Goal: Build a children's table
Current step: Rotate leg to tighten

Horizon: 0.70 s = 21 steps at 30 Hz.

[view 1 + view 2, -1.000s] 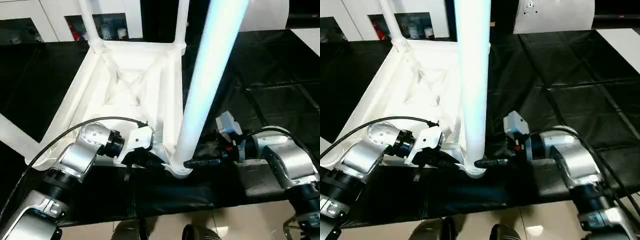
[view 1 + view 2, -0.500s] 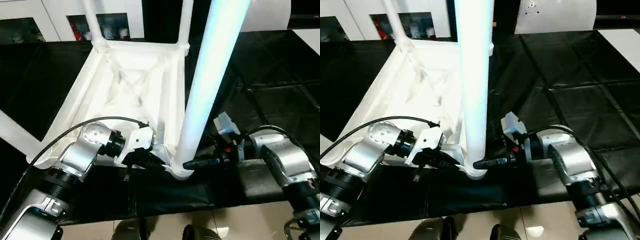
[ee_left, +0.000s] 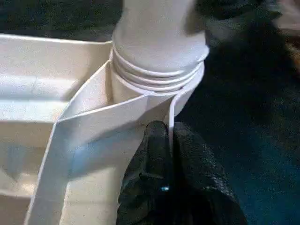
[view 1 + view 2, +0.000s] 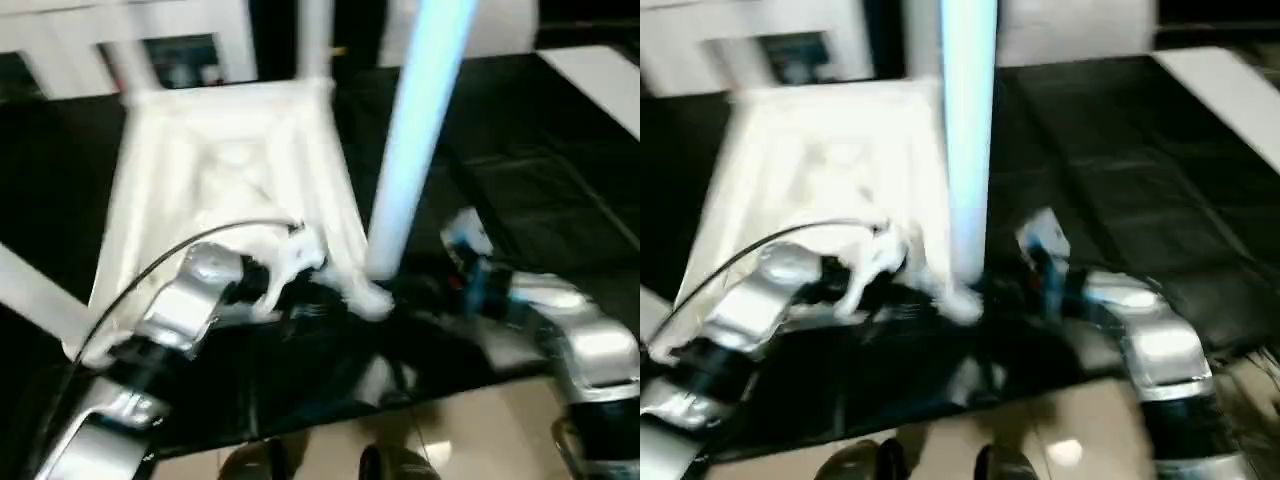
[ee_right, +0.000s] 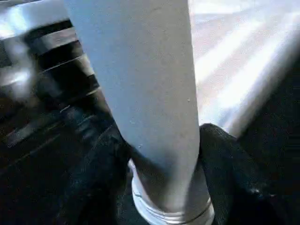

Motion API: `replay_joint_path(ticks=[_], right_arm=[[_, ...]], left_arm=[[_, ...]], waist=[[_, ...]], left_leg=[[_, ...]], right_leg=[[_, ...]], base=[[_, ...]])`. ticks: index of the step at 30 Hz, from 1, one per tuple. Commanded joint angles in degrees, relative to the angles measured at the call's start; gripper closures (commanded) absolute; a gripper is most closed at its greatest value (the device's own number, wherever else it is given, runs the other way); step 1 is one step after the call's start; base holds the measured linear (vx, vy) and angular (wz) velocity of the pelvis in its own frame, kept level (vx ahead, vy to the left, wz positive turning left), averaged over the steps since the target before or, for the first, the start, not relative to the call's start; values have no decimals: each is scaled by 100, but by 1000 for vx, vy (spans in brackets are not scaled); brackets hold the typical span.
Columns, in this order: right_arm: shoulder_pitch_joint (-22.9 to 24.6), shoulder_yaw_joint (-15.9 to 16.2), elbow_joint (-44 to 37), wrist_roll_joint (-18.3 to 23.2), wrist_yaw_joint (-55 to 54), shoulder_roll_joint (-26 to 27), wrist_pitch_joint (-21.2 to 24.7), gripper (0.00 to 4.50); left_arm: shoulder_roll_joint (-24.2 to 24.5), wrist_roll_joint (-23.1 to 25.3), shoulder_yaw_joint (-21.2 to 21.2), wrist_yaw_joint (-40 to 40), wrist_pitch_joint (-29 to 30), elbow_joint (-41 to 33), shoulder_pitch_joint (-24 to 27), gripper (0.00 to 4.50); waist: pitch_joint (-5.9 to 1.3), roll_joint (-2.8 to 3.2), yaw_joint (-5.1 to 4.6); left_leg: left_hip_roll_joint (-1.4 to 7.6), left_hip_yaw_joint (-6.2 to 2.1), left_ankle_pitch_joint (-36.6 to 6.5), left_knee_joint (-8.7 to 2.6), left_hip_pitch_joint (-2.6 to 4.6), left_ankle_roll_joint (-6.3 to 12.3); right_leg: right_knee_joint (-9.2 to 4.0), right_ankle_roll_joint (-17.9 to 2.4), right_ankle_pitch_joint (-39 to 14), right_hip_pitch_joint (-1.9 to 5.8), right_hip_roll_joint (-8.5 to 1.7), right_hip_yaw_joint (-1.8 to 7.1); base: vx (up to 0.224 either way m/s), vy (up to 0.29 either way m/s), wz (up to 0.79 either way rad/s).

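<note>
The table top (image 4: 230, 190) lies upside down on the black cloth (image 4: 560, 170), its ribbed underside facing up. At its near corner a long white leg (image 4: 415, 130) stands in the round socket (image 3: 157, 86). The long axis of the leg is almost vertical and it points up, leaning a little to the right in the left eye view. Other legs rise from the far corners.

The right gripper (image 5: 161, 154) holds this leg low down, one black finger on each side of it, just above the socket. The left gripper (image 3: 169, 140) is closed on the thin wall of the top beside the socket and keeps the corner steady.

I judge that the step in hand is seating this leg. The threads still show above the socket, so the next move probably calls for turning the leg further while the left side resists.
</note>
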Motion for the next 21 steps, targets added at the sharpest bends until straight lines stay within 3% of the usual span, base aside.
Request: replay_joint_path(ticks=[1, 7, 8, 11, 14, 16, 21], right_arm=[[-47, 673, -100, 8, -815, 830, 661, 254], [-266, 542, -19, -303, -2162, 1611, 903, 254], [-309, 471, 22, -336, -2382, 1738, 903, 254], [-302, 213, -46, -623, -3042, 2120, 952, 254], [-165, 170, -176, -554, -2978, 2027, 843, 254], [-74, 202, -257, -577, -2900, 1885, 708, 198], [210, 55, -600, -458, -2264, 1266, 433, 142]], left_arm=[[-691, -168, -117, 693, 136, -6, -260, 450], [-1107, -9, 53, 1518, 435, -20, -356, 450], [-1169, 16, 81, 1638, 479, -24, -358, 450], [-1276, 77, 115, 1816, 587, -130, -322, 450], [-1204, 69, 58, 1759, 586, -210, -259, 450], [-1141, 70, 13, 1696, 596, -281, -197, 450], [-685, -5, -177, 1065, 318, -486, 87, 450]], waist=[[-325, -107, 43], [-334, -60, 5], [-348, -36, 17], [-369, -36, 10], [-372, -44, 25], [-370, -39, 39], [-367, -48, 86]], left_leg=[[596, -394, -772, -436, 113, 380], [628, -384, -567, -463, 125, 453], [638, -383, -492, -464, 130, 475], [663, -386, -306, -482, 144, 559], [650, -368, -172, -457, 130, 686], [657, -367, -159, -455, 132, 715], [666, -374, -216, -449, 130, 761]], right_leg=[[-585, -1185, -1505, 233, -731, 425], [-538, -1293, -832, 226, -698, 427], [-522, -1319, -633, 242, -709, 427], [-459, -1422, -60, 243, -694, 418], [-433, -1433, 333, 274, -722, 424], [-429, -1409, 399, 276, -725, 421], [-434, -1343, 355, 303, -729, 414]], base=[[0, 0, 0], [0, 0, 0], [0, 0, 0], [0, 0, 0], [0, 0, 0], [0, 0, 0], [0, 0, 0]])
